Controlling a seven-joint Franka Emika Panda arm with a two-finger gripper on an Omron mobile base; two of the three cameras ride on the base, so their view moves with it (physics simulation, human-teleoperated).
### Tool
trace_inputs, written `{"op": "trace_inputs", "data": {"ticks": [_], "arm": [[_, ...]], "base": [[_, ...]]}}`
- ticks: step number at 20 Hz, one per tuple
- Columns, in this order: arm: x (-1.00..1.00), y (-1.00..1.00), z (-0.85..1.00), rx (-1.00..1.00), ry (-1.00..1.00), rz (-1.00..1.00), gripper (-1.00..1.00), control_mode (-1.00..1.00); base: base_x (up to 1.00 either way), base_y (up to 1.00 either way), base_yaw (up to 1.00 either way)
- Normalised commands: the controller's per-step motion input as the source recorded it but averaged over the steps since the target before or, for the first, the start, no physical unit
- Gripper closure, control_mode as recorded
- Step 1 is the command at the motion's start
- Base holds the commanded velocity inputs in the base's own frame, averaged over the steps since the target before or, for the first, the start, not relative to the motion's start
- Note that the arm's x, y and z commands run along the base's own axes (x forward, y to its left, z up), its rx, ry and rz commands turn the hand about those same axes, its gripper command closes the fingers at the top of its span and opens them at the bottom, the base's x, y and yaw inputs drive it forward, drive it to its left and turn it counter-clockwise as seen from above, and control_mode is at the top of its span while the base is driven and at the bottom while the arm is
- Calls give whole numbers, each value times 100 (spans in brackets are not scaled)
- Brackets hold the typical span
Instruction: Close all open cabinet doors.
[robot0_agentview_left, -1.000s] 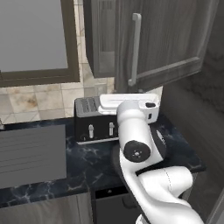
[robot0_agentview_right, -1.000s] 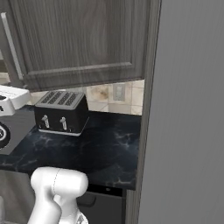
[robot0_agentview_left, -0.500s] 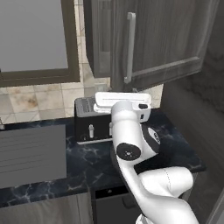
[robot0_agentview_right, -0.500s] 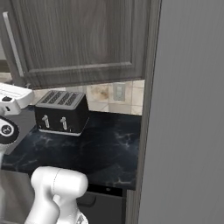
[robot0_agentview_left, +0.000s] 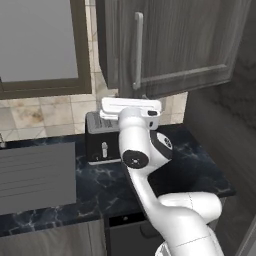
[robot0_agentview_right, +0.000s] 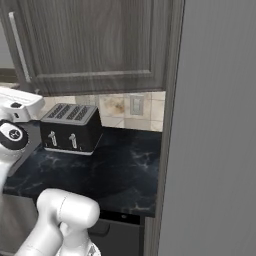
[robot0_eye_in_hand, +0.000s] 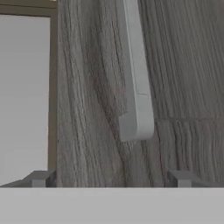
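**Tool raised to the handle of an upper cabinet door standing ajar**

The cabinet door (robot0_agentview_left: 175, 45), a dark wood-grain panel with a recessed centre, is seen high above the bench (robot0_agentview_left: 200, 170), to the right of the window (robot0_agentview_left: 40, 45). Its left edge is swung out from the cabinet front, so the door is not yet shut. A long vertical silver handle (robot0_agentview_left: 137, 50) is fixed near that free edge.

The arm is raised from the base with the white hand (robot0_agentview_left: 131, 106) held level just under the lower edge of the door, above the black toaster (robot0_agentview_left: 102, 142) that stands on the bench against the tiled wall (robot0_agentview_left: 45, 112).

In the hand view the tool (robot0_eye_in_hand: 109, 179) is pointed at the door face. The lower end of the handle (robot0_eye_in_hand: 135, 83) is seen just above and between the two grey fingertips (robot0_eye_in_hand: 40, 178), which are set wide apart with nothing between them: the tool is open. Whether the door is touched cannot be told.

In the right base view the door (robot0_agentview_right: 95, 40) is seen above the toaster (robot0_agentview_right: 72, 127), with the tall grey fridge side (robot0_agentview_right: 215, 125) at the right.
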Motion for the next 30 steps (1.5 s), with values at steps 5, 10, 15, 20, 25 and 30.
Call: {"op": "trace_inputs", "data": {"ticks": [5,10,15,20,25,30], "arm": [[43,-3,-2,0,0,0,-100,-100],[43,-1,0,0,0,0,-100,-100],[37,0,0,0,0,0,-100,-100],[35,0,0,0,0,0,-100,-100],[34,0,0,0,0,0,-100,-100],[31,0,0,0,0,0,-100,-100]], "base": [[0,0,0],[0,0,0],[0,0,0],[0,0,0],[0,0,0],[0,0,0]]}}
